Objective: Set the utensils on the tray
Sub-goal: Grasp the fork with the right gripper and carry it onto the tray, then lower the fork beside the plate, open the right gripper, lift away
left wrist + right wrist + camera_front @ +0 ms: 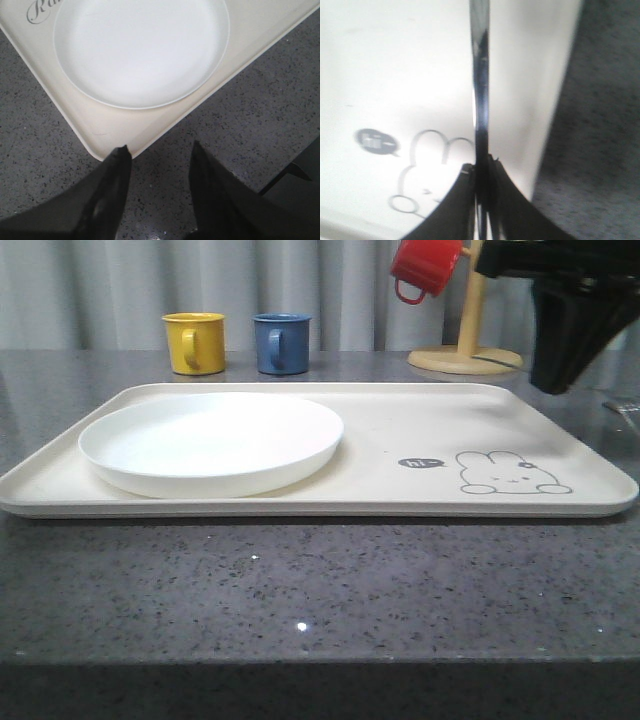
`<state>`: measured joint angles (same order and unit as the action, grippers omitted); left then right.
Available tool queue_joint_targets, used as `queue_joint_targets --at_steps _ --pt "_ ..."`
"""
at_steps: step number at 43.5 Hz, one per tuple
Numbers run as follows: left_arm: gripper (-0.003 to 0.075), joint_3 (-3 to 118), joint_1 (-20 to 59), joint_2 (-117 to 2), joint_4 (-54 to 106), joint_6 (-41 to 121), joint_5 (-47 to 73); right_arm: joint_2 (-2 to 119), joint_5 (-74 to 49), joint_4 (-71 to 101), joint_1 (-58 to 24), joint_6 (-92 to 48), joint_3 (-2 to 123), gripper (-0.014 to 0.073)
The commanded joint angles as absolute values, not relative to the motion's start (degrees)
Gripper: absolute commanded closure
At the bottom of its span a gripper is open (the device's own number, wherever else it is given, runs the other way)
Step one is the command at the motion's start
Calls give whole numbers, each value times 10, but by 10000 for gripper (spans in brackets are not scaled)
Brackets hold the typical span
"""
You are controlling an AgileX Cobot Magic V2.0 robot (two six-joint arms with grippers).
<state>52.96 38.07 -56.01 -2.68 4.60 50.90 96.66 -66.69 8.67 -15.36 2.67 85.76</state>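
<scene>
The cream tray with its grey rabbit drawing lies across the dark counter. In the right wrist view, my right gripper is shut on a slim shiny metal utensil. The utensil sticks out past the fingertips over the tray near the rabbit, close to the tray's edge. I cannot tell which kind of utensil it is. The right arm hangs above the tray's far right corner. My left gripper is open and holds nothing. It hovers over the counter just off a corner of the tray.
A round white plate fills the tray's left half. Behind the tray stand a yellow mug and a blue mug. A red mug hangs on a wooden stand. Something shiny lies at the right edge.
</scene>
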Motion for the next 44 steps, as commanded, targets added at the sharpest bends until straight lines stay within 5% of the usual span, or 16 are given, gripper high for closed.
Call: queue_joint_targets --at_steps 1,12,28,44 --pt "436 545 385 -553 -25 41 478 951 -654 100 -188 66 897 660" --pt "436 545 385 -553 -25 41 474 994 -596 100 -241 215 910 660" --pt "436 545 385 -553 -25 41 468 1035 -536 99 -250 250 910 644" --pt "436 545 385 -553 -29 41 466 1047 -533 98 -250 249 911 296"
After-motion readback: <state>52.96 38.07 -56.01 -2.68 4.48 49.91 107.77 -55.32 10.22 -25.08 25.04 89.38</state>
